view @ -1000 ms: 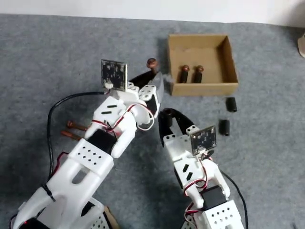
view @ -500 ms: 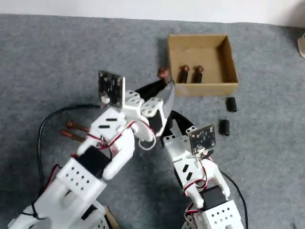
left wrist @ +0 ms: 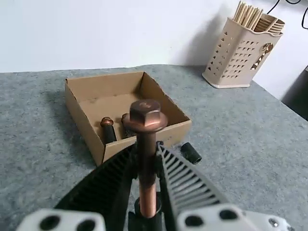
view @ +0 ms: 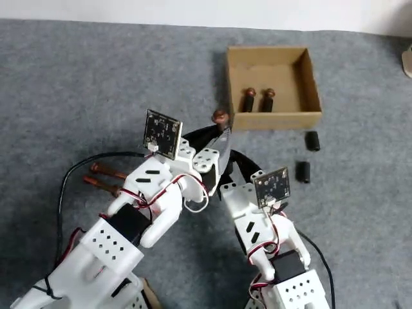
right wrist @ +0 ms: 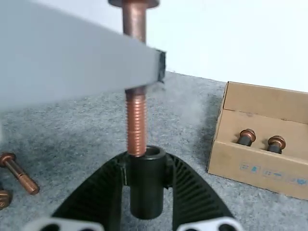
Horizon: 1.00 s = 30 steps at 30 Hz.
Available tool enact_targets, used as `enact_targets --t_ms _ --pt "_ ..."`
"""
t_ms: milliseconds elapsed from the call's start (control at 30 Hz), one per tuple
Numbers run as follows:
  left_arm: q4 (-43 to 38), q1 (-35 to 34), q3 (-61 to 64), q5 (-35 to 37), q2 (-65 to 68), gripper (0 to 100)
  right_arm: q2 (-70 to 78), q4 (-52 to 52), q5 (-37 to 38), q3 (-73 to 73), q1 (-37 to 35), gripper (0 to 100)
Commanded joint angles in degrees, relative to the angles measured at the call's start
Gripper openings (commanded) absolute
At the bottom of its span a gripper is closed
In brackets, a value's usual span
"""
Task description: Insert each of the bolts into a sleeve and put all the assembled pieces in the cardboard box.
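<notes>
Bolt [left wrist: 146, 118]: copper-toned metal, glossy, with a smooth shank and a threaded lower end. Sleeve [right wrist: 146, 192]: black, matt, smooth-walled. Left gripper [left wrist: 146, 156] and right gripper [right wrist: 146, 166]: fingers of black ribbed plastic, bodies of smooth white plastic. Cardboard box [view: 273, 120]: brown paperboard, matt. Table [view: 77, 77]: grey felt-like cloth, rough and fibrous. Holder [left wrist: 243, 53], far right: beige perforated plastic.

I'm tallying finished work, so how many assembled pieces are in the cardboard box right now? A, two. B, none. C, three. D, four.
A: the high view shows two assembled pieces lying side by side inside the cardboard box, each with a copper bolt head on a dark sleeve.
</notes>
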Motion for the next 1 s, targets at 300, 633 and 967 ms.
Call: enact_targets --t_ms 300,633,967 --pt "-7.7 1.0 2.3 1.8 -1.2 1 -0.5 -0.1 -0.3 8.2 -0.3 0.5" --pt "-8.7 1.0 5.8 1.9 -1.2 1 -0.6 -0.1 -0.3 8.2 -0.1 0.5" --pt "-3.2 -0.1 8.0 3.4 -1.7 2 -0.6 0.0 -0.3 8.2 0.2 0.5"
